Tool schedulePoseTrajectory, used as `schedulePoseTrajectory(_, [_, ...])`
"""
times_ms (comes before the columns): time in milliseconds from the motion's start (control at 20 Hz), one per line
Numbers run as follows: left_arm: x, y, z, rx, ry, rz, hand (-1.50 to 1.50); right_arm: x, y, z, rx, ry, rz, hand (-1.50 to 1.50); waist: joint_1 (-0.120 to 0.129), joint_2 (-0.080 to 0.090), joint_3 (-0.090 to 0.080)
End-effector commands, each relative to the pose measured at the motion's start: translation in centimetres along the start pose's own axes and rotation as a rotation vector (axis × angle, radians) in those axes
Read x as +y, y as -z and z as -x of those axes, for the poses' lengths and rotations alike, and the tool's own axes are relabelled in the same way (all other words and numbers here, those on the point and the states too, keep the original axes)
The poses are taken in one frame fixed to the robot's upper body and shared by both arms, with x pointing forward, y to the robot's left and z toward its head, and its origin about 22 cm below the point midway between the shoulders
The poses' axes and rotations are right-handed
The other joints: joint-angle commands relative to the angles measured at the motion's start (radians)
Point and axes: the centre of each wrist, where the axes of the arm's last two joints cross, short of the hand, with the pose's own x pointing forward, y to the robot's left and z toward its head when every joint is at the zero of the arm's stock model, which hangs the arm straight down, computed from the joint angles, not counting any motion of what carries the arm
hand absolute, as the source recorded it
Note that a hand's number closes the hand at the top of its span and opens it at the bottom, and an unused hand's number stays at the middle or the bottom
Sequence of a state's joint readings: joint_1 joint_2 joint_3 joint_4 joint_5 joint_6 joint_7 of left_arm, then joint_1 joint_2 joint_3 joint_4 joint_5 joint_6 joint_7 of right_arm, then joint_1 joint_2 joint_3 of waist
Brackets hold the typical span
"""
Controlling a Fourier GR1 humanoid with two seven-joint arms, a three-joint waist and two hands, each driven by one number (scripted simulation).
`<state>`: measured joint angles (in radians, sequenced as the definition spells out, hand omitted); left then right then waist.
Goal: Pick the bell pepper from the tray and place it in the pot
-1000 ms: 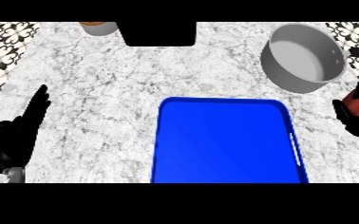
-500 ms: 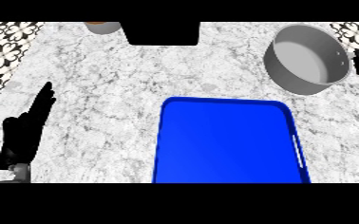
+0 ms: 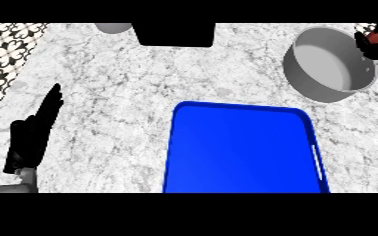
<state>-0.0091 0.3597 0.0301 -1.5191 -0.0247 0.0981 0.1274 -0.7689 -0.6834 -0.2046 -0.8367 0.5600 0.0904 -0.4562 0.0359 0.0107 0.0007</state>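
**Right hand carries pepper beside the pot**

A white marbled desk (image 3: 111, 80) fills the view. A blue tray (image 3: 244, 150) lies at the near edge, right of centre, with nothing on it. A grey pot (image 3: 328, 65) stands at the far right corner. Just beyond the pot's right rim, at the view's edge, a sliver of the right hand (image 3: 363, 44) shows with something red against it, probably the bell pepper (image 3: 371, 36); its grip cannot be told. The pot lies immediately left of that hand. The left hand (image 3: 33, 135) rests open at the left edge, fingers straight.
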Motion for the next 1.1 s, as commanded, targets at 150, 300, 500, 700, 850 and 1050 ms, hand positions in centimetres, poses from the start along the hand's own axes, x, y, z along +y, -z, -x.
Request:
schedulePoseTrajectory(150, [-0.3,1.0,-0.8,-0.026,0.002,0.029,0.0,1.2,2.6,1.1,0.019,-0.085,-0.032,1.5,0.028,0.014,0.001])
schedulePoseTrajectory(300, [-0.8,-0.3,0.5,-0.027,0.014,0.025,0.0,5.5,1.6,1.5,-0.007,-0.191,-0.048,1.5,0.037,0.015,0.002])
schedulePoseTrajectory(500, [-0.7,0.7,-0.6,-0.027,0.006,0.018,0.0,5.1,2.6,1.6,0.075,-0.005,-0.089,-1.5,0.037,0.016,0.002])
schedulePoseTrajectory(700, [-1.2,0.9,-1.4,-0.061,0.001,0.04,0.0,6.4,2.3,1.8,0.103,0.104,-0.13,-1.5,0.054,0.025,0.004])
schedulePoseTrajectory(850, [-1.3,0.8,-1.2,-0.048,0.006,0.024,0.0,7.4,2.0,1.9,0.073,0.157,-0.134,-1.5,0.043,0.021,0.004])
schedulePoseTrajectory(1050, [-0.8,0.5,0.8,-0.032,0.009,0.022,0.0,6.7,1.2,2.9,0.027,0.212,-0.079,-1.5,0.033,0.021,0.003])
